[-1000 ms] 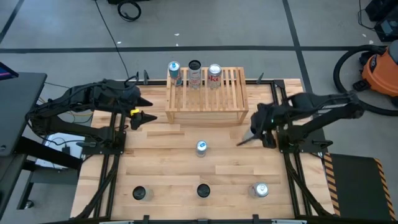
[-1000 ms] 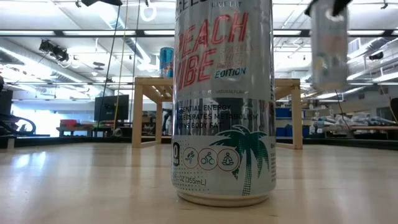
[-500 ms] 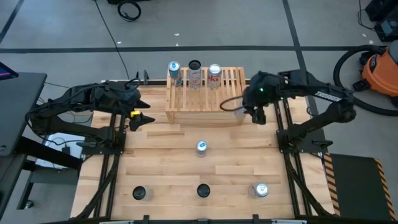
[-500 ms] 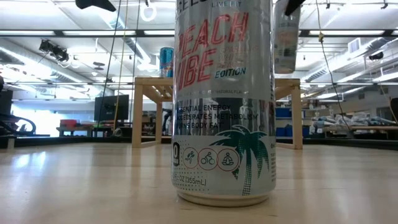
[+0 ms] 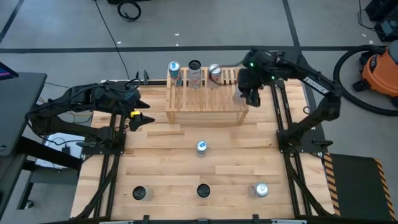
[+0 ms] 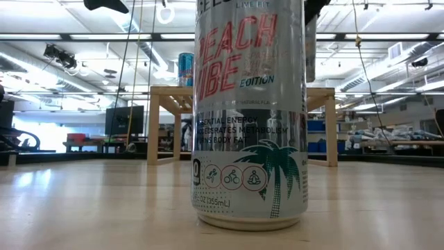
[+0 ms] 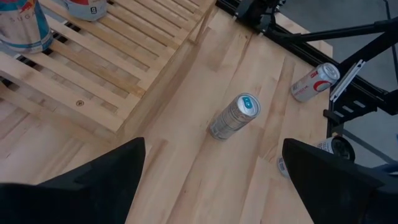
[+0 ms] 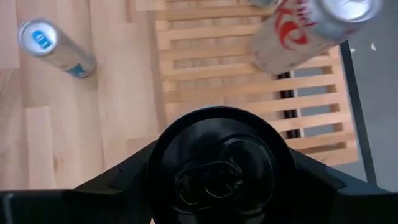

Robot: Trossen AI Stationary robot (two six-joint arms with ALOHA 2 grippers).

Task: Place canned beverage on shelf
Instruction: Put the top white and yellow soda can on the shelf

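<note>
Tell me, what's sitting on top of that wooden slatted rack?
Three upright cans stand in a row on the shelf. The right gripper holds a black-topped can above its right end, covering the slats beneath.

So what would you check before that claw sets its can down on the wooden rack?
1. Black-topped drink can gripped in the right claw: ok.
2. Right claw above the right end of the slatted light-wood shelf: ok.
3. Bare slats beneath, beside the red-and-white can: ok.
4. Held can upright: ok, its top faces the wrist camera.
5. Height above the slats: cannot tell.
6. Left claw clear, open at the table's left: ok.
</note>
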